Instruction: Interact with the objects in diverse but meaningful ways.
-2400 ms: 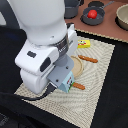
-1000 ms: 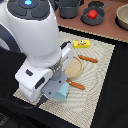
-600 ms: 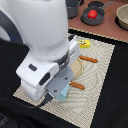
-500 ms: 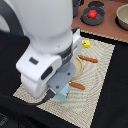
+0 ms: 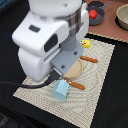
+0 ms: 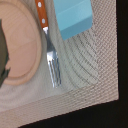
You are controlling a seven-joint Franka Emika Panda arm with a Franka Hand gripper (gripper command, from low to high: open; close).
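The hand itself is hidden: in the exterior view the arm's bulky white casing covers it, and the wrist view shows no fingers, so I cannot tell whether it is wide, narrow or holding anything. A grey bracket under the casing hangs over the plate.

Against half a second ago, the casing sits a little further toward the exterior view's right and fills more of the picture; the carton, fork and packet lie where they lay.

Outward from the arm: the plate is tan, round, matte, with a shallow raised rim, mostly covered by the arm. In the wrist view the fork lies just beside the plate's edge, its orange handle bearing two pale rivets, its tines shiny metal. The carton is light blue, boxy, smooth-sided, standing near the fork on the side away from the plate; in the wrist view it is apart from the tines. A knife with an orange handle lies at the plate's far side. The yellow packet lies beyond it, flat; its dark marks are too blurred to read.

All these rest on a beige woven mat with curved ribbing, on a black tabletop. Well apart, on a brown surface, a red tomato sits in the dark grey pan.
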